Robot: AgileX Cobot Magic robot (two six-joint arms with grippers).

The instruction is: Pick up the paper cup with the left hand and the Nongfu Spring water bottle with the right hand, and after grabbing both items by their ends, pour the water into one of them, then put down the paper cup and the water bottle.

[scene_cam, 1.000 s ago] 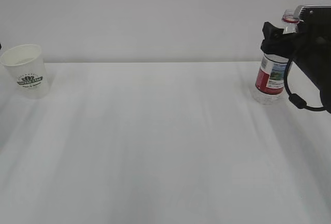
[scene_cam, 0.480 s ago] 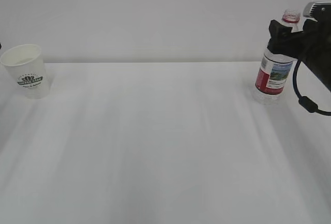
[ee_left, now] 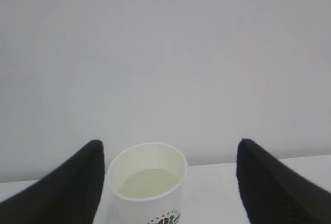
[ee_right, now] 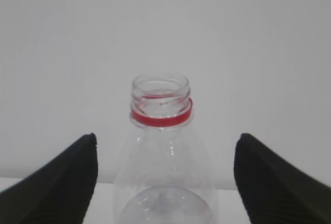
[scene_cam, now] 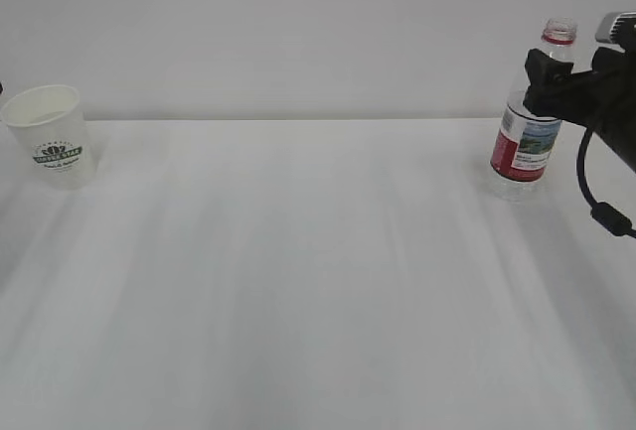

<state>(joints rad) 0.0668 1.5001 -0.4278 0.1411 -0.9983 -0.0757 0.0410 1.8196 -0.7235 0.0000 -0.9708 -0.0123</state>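
The paper cup [scene_cam: 50, 138] stands upright at the far left of the table, its dark green logo facing the front. In the left wrist view the paper cup [ee_left: 129, 209] sits between the fingers of my open left gripper [ee_left: 169, 144], close to the left finger, with a shallow pool of water [ee_left: 147, 182] inside. The Nongfu Spring water bottle [scene_cam: 530, 127] stands capless at the far right. My right gripper [scene_cam: 545, 82] is open at its shoulder. In the right wrist view the bottle [ee_right: 163, 157] is centred between the fingers of that gripper [ee_right: 167, 136], with a gap on each side.
The white table [scene_cam: 298, 281] stretches between cup and bottle, with a plain white wall behind. A black cable [scene_cam: 604, 214] dangles from the right arm beside the bottle. The left arm is outside the exterior view.
The right arm has drawn back to the right, so the bottle's neck and red ring now show in full. The bottle and the cup stay standing where they were.
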